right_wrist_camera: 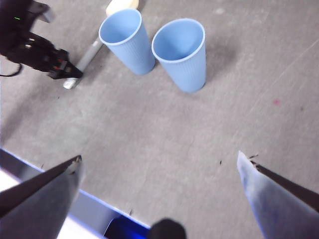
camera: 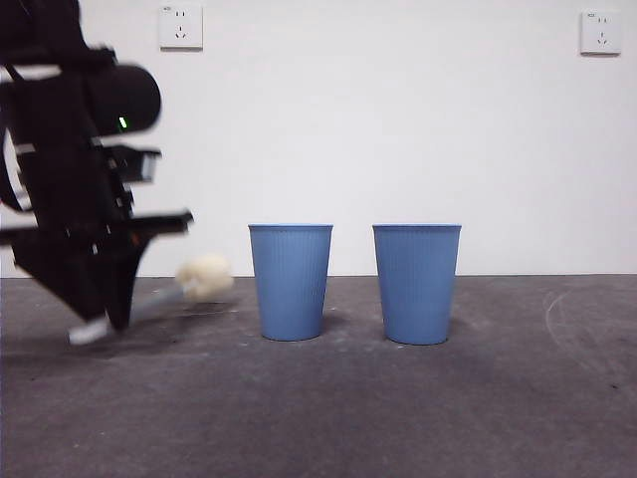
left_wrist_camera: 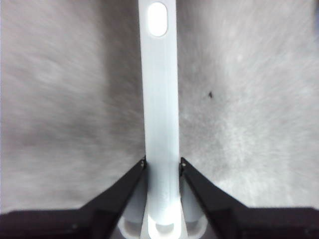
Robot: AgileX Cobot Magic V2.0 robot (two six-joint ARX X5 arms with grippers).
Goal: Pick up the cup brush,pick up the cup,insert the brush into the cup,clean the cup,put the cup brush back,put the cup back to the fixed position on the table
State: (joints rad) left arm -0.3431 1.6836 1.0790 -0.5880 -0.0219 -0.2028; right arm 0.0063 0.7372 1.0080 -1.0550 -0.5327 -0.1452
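My left gripper (camera: 112,317) (left_wrist_camera: 162,167) is shut on the grey handle of the cup brush (left_wrist_camera: 159,114), low over the table (camera: 328,418) at the left. The brush (camera: 159,299) is blurred and tilted, its cream sponge head (camera: 205,276) higher than the white loop end and pointing toward the cups. Two identical blue ribbed cups stand upright side by side, the left cup (camera: 290,281) (right_wrist_camera: 128,40) nearest the sponge and the other cup (camera: 416,283) (right_wrist_camera: 182,52) to its right. My right gripper (right_wrist_camera: 159,164) hangs open and empty high above the table, well back from the cups.
A white wall with two sockets (camera: 180,26) (camera: 600,32) backs the table. In the right wrist view a blue and white table edge (right_wrist_camera: 94,211) runs beneath that gripper, and the left arm (right_wrist_camera: 35,47) shows dark beside the brush handle (right_wrist_camera: 87,57).
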